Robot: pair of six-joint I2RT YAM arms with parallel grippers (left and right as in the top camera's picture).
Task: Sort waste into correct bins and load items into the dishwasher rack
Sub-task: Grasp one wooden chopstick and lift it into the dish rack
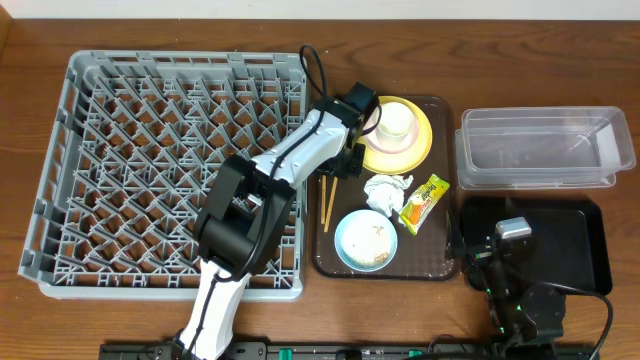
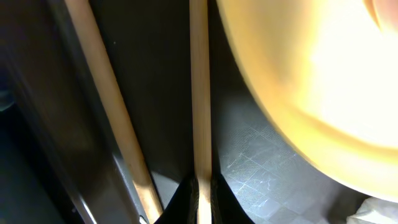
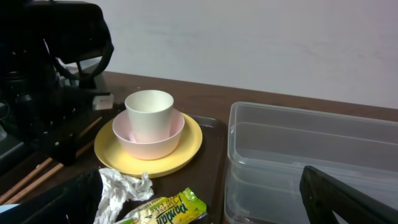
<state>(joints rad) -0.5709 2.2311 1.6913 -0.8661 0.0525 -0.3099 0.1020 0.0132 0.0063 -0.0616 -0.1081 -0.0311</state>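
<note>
The left gripper (image 2: 200, 200), pinched narrow on just one of the two chopsticks (image 1: 326, 200) lying on the brown tray (image 1: 430, 258) beside the yellow plate (image 1: 424, 142), could lift that stick alone or let it swivel and slip, since the hold is so thin.
</note>
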